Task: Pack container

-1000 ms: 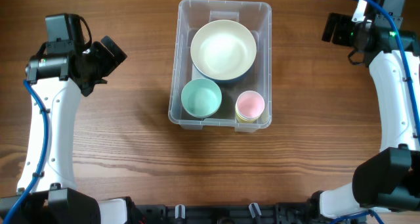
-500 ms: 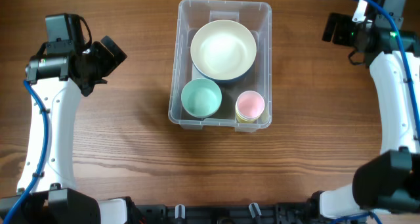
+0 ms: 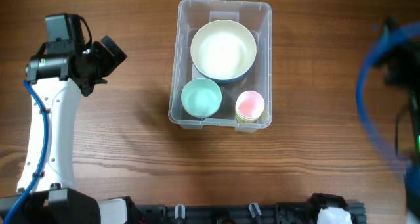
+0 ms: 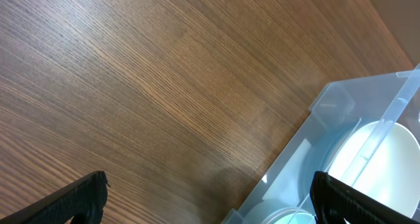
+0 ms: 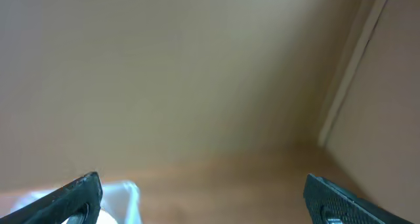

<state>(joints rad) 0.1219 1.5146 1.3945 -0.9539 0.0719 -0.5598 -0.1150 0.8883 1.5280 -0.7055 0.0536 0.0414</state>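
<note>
From overhead, the container stands on the table midway between its left and right edges, closer to the far edge. Inside it, a large cream bowl fills the end by the container's far wall, a mint bowl sits in its near-left corner, and a pink cup nested in a yellow cup sits in its near-right corner. The left end effector hangs over bare wood near the table's left edge, well apart from the container. The right arm shows only as a blur at the right edge. In the left wrist view its fingers are spread wide and empty, with a corner of the container and the cream bowl's rim ahead. In the right wrist view the right end effector is also spread wide and empty, facing a tan wall; the view is blurred.
</note>
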